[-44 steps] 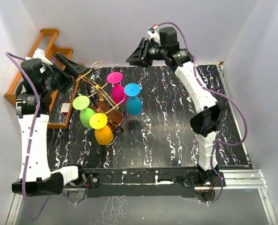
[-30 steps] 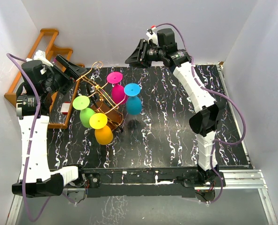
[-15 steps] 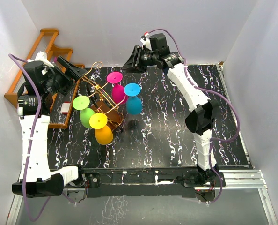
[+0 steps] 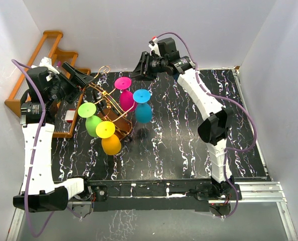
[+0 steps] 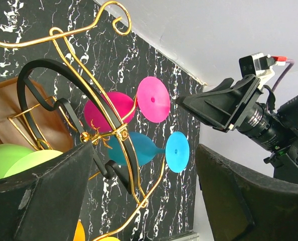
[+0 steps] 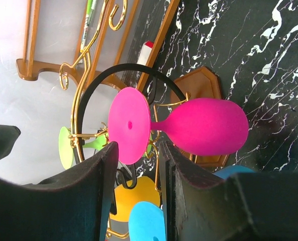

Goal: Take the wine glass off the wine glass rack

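Right wrist: pink wine glass (image 6: 199,126) hangs just beyond the right pincer (image 6: 136,145).

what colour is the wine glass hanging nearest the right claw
Magenta pink. The wine glass shows best in the right wrist view.

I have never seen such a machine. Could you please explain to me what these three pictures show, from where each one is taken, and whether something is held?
These are two robot arms bolted at the near edge of a black marbled table. The wide picture looks down from above. The other two come from a camera on each wrist, so the dark shapes at their lower edge are that arm's own fingers. On the table stands a wine glass rack of gold wire, with four glasses hanging foot up: a pink glass, a blue glass, a green glass and a yellow-orange glass. The left end effector and the right end effector are both open; neither holds anything.
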`<move>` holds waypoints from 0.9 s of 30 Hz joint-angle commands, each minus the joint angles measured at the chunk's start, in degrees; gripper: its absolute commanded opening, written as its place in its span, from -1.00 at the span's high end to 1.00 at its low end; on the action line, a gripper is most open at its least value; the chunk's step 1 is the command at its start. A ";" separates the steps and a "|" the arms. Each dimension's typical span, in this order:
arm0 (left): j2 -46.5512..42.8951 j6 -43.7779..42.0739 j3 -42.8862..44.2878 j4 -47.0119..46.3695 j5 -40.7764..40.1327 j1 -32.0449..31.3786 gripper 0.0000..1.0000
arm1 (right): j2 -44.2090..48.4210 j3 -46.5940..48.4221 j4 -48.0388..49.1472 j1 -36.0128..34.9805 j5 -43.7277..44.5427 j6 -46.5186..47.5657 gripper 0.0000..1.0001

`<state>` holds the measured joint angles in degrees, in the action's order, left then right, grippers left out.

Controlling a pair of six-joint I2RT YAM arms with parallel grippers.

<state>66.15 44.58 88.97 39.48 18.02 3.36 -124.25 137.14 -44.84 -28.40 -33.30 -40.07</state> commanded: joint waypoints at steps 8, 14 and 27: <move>-1.90 -0.28 -0.98 -0.76 0.35 -0.11 -0.59 | -2.41 3.43 1.33 -1.27 0.74 1.43 0.18; -1.90 -0.43 -1.17 -0.79 0.13 -0.15 -0.59 | -3.01 3.83 1.75 -1.75 0.56 1.34 0.18; -2.03 -0.37 -1.60 -1.00 -0.17 -0.15 -0.58 | -3.46 4.18 4.58 -2.40 -1.50 -0.41 0.44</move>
<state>65.89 44.58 87.92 39.42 18.00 3.36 -127.76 138.23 -44.34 -30.39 -33.56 -39.83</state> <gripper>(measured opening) 0.794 0.324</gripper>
